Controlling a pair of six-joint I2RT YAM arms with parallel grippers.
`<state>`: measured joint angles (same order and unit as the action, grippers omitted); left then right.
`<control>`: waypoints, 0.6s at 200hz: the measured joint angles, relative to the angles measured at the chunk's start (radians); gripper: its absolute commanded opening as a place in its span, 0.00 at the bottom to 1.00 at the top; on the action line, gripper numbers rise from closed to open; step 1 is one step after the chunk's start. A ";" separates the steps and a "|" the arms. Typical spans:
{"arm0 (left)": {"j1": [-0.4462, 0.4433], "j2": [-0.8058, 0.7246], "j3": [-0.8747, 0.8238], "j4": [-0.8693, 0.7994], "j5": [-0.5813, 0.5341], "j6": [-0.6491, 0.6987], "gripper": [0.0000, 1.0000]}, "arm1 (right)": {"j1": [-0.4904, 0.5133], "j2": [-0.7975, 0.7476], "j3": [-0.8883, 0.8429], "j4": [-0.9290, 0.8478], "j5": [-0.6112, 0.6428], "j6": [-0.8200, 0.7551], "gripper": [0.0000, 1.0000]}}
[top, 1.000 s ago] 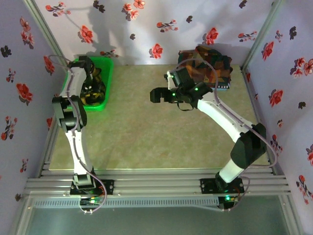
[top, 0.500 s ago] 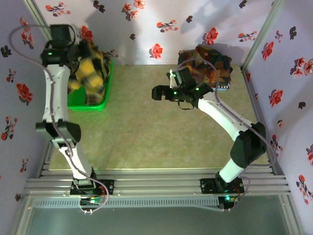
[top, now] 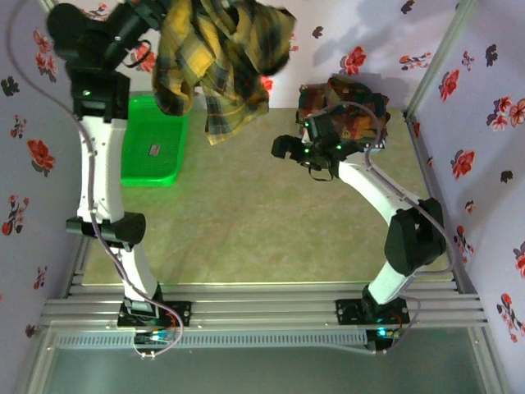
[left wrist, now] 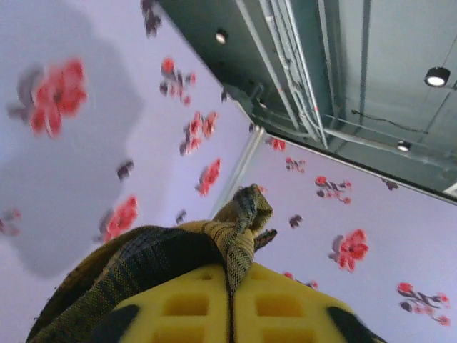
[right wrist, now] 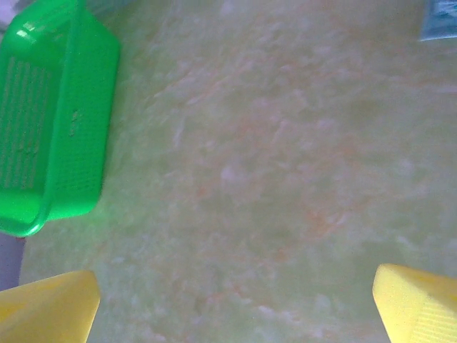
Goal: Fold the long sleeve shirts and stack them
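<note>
The left gripper (left wrist: 230, 304) pinches the mustard-yellow and black plaid flannel shirt (top: 221, 57) high above the table near the green plastic basket (top: 152, 171), while the right gripper (right wrist: 235, 300) gapes wide near the heaped red-orange plaid shirts (top: 349, 103).

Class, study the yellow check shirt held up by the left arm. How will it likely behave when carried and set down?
Probably floppy: the shirt hangs in loose folds from the left gripper. Likely light, since one small pinch carries it. It may land crumpled.
</note>
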<state>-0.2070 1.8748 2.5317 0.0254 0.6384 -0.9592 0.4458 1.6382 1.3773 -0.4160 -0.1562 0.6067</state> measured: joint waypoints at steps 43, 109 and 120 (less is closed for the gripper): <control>-0.082 -0.136 -0.800 0.048 -0.019 0.000 1.00 | -0.090 -0.241 -0.162 -0.030 0.123 0.015 0.99; 0.061 -0.346 -1.078 -0.415 -0.252 0.198 0.98 | -0.030 -0.236 -0.168 -0.176 0.131 -0.027 0.99; 0.040 -0.388 -1.064 -0.476 -0.257 0.246 0.97 | -0.003 -0.188 -0.159 -0.204 0.131 -0.037 0.98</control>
<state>-0.1665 1.4868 1.4677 -0.4507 0.3809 -0.7132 0.4423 1.4502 1.2179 -0.6197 -0.0254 0.5697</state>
